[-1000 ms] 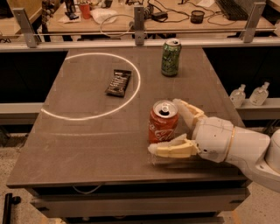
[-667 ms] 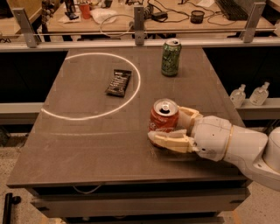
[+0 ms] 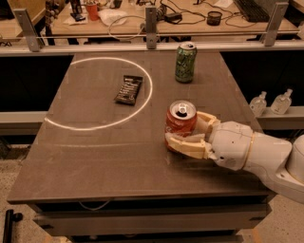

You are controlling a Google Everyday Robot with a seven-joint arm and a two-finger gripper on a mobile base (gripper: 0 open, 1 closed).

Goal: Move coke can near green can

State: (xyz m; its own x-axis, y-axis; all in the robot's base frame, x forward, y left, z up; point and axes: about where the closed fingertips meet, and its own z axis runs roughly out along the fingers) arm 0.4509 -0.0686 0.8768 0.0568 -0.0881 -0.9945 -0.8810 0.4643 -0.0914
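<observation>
Red coke can [image 3: 180,122] upright on the dark brown table [image 3: 95,161], right of centre, silver top and pull tab facing up, white lettering curling round the side. Grasped low down by the gripper [image 3: 186,129], reaching in from the right at the end of a pale, rounded arm [image 3: 249,151]. Cream near finger [image 3: 187,144] laid across the can's lower front and pressed against it. Far finger [image 3: 207,119] tucked behind the can's right side, its tip hidden by the can, so contact there probable rather than plain. Can closely enclosed between the two, no gap visible on the near side. Green can [image 3: 185,61] upright toward the back edge of the table, almost straight behind the coke can and well apart from it, only bare tabletop between the two. White ring [image 3: 151,88] marked on the left half of the table, both cans standing outside it, the coke can near its lower right arc. Dark snack packet [image 3: 129,89] lying flat inside the ring, close to its right side, slightly askew. Past the table's back edge, a metal rail [image 3: 95,47] with short upright posts, then a lighter bench [image 3: 228,23] strewn with black cables, a red cup [image 3: 92,9] and other small bits too far off to name. Right of the table and lower, a pale shelf [image 3: 289,116] with two small clear bottles [image 3: 259,103] side by side.
</observation>
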